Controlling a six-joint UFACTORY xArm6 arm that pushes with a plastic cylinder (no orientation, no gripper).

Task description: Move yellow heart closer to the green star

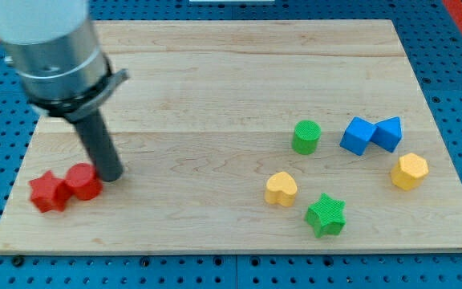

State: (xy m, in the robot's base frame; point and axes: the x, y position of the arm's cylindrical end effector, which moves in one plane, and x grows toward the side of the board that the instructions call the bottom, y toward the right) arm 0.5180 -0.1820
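The yellow heart (281,189) lies on the wooden board at the lower right of the middle. The green star (326,214) lies just to its lower right, a small gap apart. My tip (111,175) is far away at the view's left, touching the right side of a red round block (83,182). The rod rises from there to the arm's grey body at the top left.
A red star (49,191) touches the red round block on its left. A green cylinder (306,137) stands above the heart. Two blue blocks (358,135) (389,132) sit together at right. A yellow hexagon (409,171) lies below them. The board's edge (231,247) is near.
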